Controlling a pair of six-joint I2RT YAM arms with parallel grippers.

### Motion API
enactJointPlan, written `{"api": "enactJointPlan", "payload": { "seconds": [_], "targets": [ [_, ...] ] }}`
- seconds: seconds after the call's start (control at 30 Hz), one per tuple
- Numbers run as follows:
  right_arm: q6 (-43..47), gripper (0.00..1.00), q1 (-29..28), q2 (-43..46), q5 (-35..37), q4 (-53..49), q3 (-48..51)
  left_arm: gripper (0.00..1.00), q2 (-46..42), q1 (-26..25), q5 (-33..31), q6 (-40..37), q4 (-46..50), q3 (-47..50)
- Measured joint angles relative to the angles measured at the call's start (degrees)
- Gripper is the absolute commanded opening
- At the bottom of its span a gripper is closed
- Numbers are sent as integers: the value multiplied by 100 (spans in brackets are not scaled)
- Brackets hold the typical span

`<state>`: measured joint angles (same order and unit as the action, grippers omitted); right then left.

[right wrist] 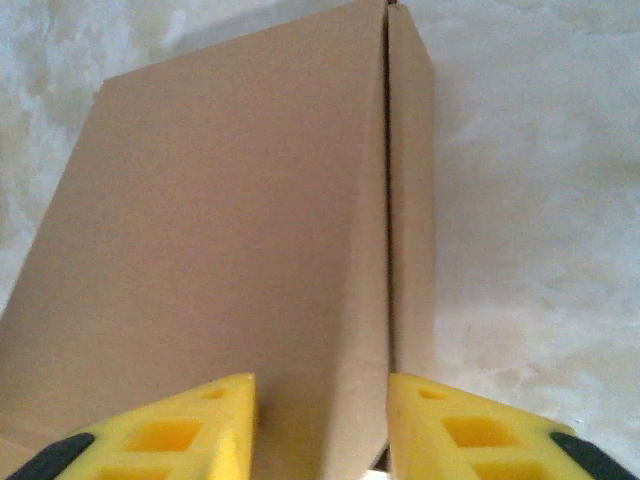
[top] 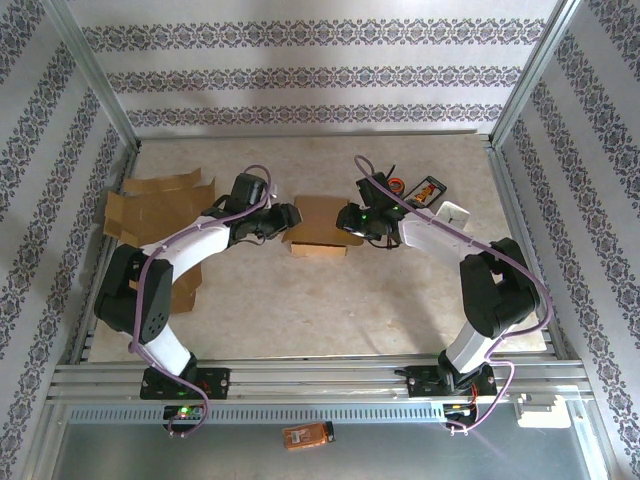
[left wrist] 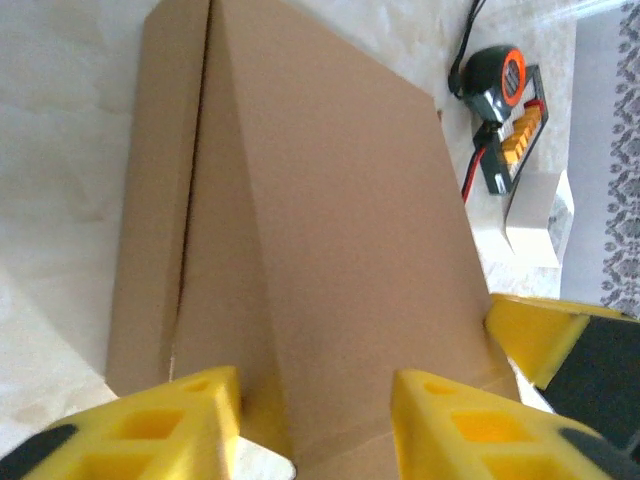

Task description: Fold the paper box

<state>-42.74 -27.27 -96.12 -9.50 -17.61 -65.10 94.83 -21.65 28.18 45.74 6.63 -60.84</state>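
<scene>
Standing here, I see the paper box (top: 318,232) in the middle of the tabletop (top: 300,310), not yet a closed shape — walls up, lid still partly raised. Left gripper (left wrist: 312,385) and right gripper (right wrist: 320,385) straddle its two ends, jaws partly apart; whether they pinch the cardboard I cannot tell. One side seam seems not tucked yet.

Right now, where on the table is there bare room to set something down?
Bare table runs from the paper box to the near rail, between left arm and right arm, plus the strip behind the box. Crowded: flat cardboard far left, tools right rear.
</scene>
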Motion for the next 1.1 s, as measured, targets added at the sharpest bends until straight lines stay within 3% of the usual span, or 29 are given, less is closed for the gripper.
{"api": "enactJointPlan", "payload": {
  "seconds": [0.3,0.4,0.67,0.93,1.1],
  "targets": [
    [2,35,-26,-61,109,-96,-44,32,212,-61,52,240,-160,22],
    [4,35,-26,-83,122,-101,-44,40,221,-61,50,258,-216,22],
    [291,37,-188,-306,518,-39,-20,47,223,-114,-417,-186,-120,31],
    [584,57,-184,-111,780,-195,7,65,225,-118,-826,-739,90,-35],
    [675,61,-94,-52,922,-192,-81,65,448,-111,-916,-957,120,-363]
  ]
}}
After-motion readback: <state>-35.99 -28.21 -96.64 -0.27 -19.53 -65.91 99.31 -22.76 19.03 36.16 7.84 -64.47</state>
